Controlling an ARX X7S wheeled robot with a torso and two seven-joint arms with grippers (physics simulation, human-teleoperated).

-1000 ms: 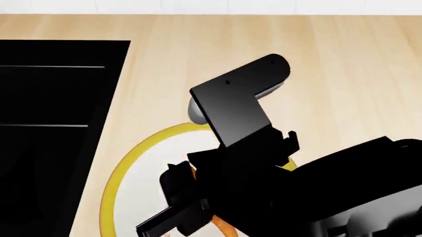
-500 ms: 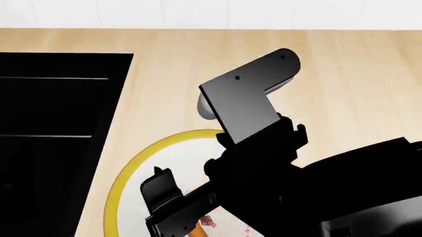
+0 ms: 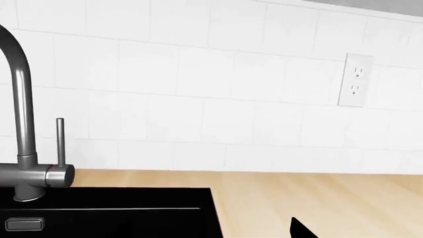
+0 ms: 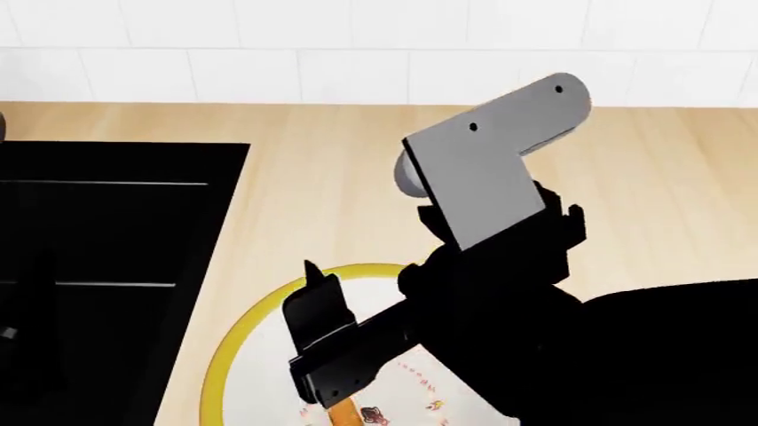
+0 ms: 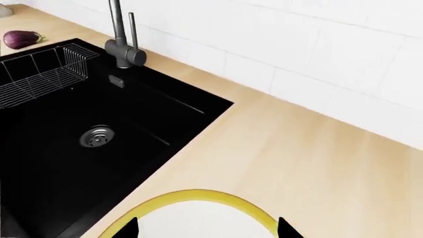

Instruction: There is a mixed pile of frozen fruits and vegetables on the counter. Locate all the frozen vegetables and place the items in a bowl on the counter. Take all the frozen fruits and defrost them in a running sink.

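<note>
Far left, beyond the sink (image 5: 79, 144): purple eggplant (image 5: 21, 38) lying on the counter (image 5: 297, 163), well apart from the bowl, not yet collected. Wire rack (image 5: 39, 74) sits in the basin's far-left part, steel drain (image 5: 96, 136) mid-basin, chrome tap (image 5: 122, 34) at the far edge; no water visible, so the defrost step looks unstarted. No pear or round fruit in any view.

Just right of the sink: bowl (image 4: 243, 355), yellow rim, specks inside. A thin orange piece (image 4: 343, 414) shows at the near edge of the head view, inside the bowl — likely the carrot-like vegetable, there because vegetables go in the bowl.

Right gripper (image 5: 206, 227) is over the bowl, two finger tips well apart with nothing between them: spread and empty. Probably parked above it after dropping the orange piece. The arm hides much of the bowl in the head view.

Left gripper: only a dark tip shows in the left wrist view; cannot tell its state. That camera faces the tiled wall, an outlet (image 3: 355, 80) and the tap, so the arm seems idle.

Versus the earlier frames: the right gripper is still over the bowl, the head view has tilted up to show wall tiles, and the orange piece, formerly right at the fingers, now lies free below them.
</note>
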